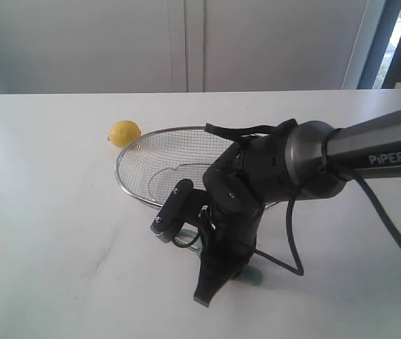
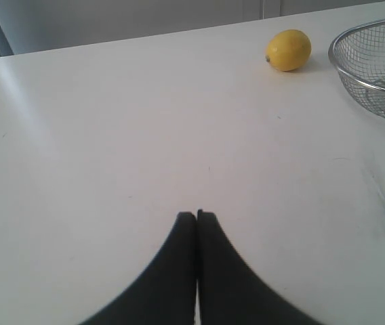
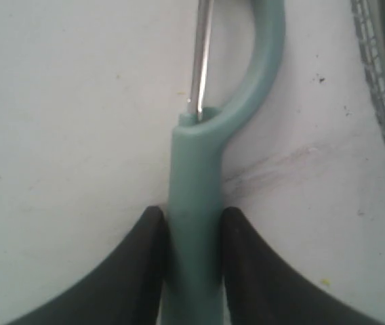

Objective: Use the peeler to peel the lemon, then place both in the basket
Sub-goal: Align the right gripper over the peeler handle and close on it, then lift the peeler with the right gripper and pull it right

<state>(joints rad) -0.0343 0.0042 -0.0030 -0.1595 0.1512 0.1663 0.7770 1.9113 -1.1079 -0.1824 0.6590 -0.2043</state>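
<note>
The yellow lemon (image 1: 125, 133) lies on the white table just outside the far left rim of the wire mesh basket (image 1: 131, 185). My right gripper (image 1: 213, 288) points down at the table in front of the basket, shut on the pale teal handle of the peeler (image 3: 194, 169). The peeler's curved head and metal blade stick out past the fingers (image 3: 145, 237), close to the tabletop. Only a bit of the teal peeler (image 1: 254, 275) shows under the arm in the exterior view. My left gripper (image 2: 197, 215) is shut and empty, well short of the lemon (image 2: 289, 49) and basket (image 2: 355, 74).
The right arm and its cable cover the basket's near right side in the exterior view. The basket's mesh wall (image 3: 382, 88) runs close beside the peeler head. White cabinet doors stand behind the table's far edge.
</note>
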